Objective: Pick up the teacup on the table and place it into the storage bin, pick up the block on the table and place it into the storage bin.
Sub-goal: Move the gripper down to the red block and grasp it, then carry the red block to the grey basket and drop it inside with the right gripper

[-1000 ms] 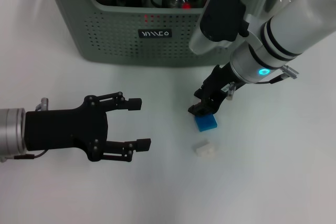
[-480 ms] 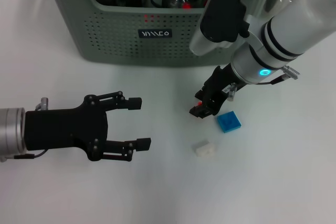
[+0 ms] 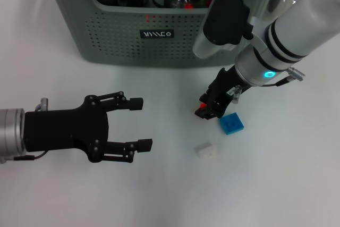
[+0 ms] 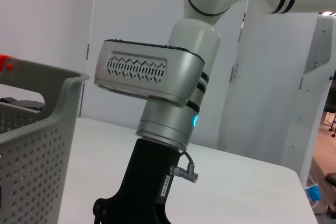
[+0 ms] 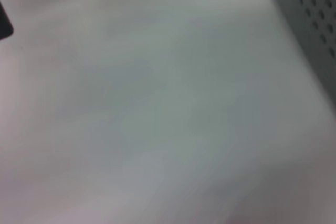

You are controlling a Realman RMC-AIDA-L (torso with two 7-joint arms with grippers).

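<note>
Blue block (image 3: 231, 123) lies beside right gripper (image 3: 209, 111), its grip unreadable; left gripper (image 3: 139, 123) spread.

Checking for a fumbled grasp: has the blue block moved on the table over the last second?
Yes. The blue block has shifted toward the robot's right, farther from the white block, and lies beside the right gripper.

**Block on the desk, bin up top**

I see the blue block (image 3: 232, 123) lying flat on the desk, lower right of centre. The grey-green storage bin (image 3: 159, 30), perforated with a black label, fills the upper middle of the frame. I can't pick out the teacup.
</note>
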